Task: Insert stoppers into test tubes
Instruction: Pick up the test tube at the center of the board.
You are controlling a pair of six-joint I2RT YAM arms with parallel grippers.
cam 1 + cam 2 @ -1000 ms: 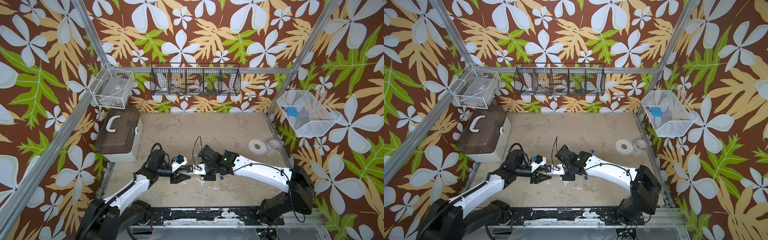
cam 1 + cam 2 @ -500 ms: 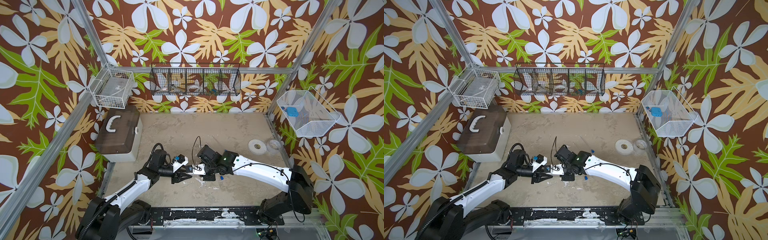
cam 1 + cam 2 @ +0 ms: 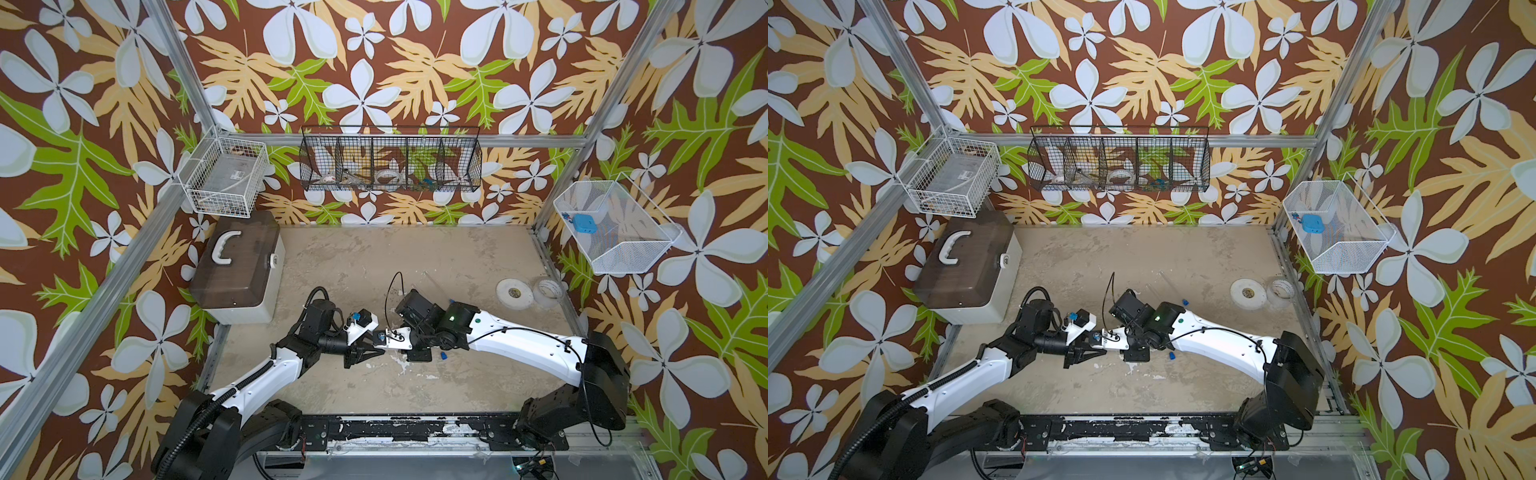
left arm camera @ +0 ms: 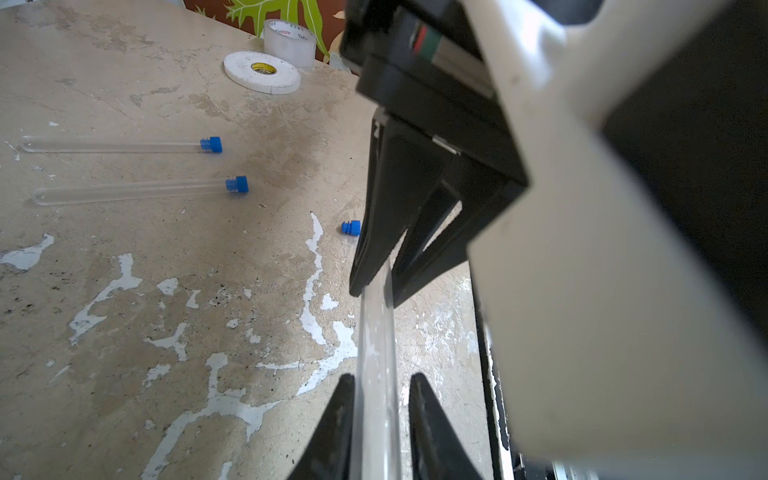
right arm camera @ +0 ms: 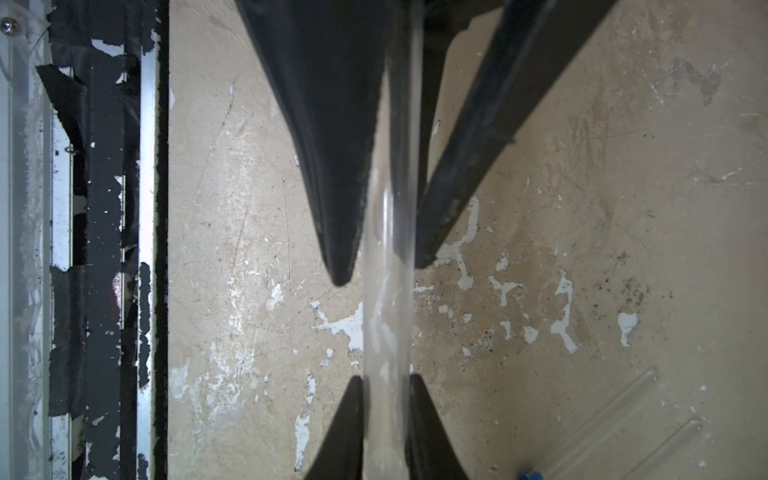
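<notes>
Where we lose the test tube [image 4: 376, 353]
It runs off the left wrist view's edge between the left fingers [image 4: 336, 436], and its other end hides behind the right fingers [image 4: 378, 232], so we cannot tell if it is stoppered. A stopper [image 5: 530, 473] is cut by the right wrist view's edge; the contents of the black basket [image 3: 459, 164] are too small to name.

Arms [image 3: 266, 374] stretched inward, left fingers [image 4: 336, 424] closing and right fingers [image 5: 345, 424] closed, tip-to-tip

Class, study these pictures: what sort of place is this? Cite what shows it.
Probably a robot test cell: a left arm and right arm share a scuffed table, boxed in by a metal frame with flower-print walls. Test tubes lie on the table.
</notes>
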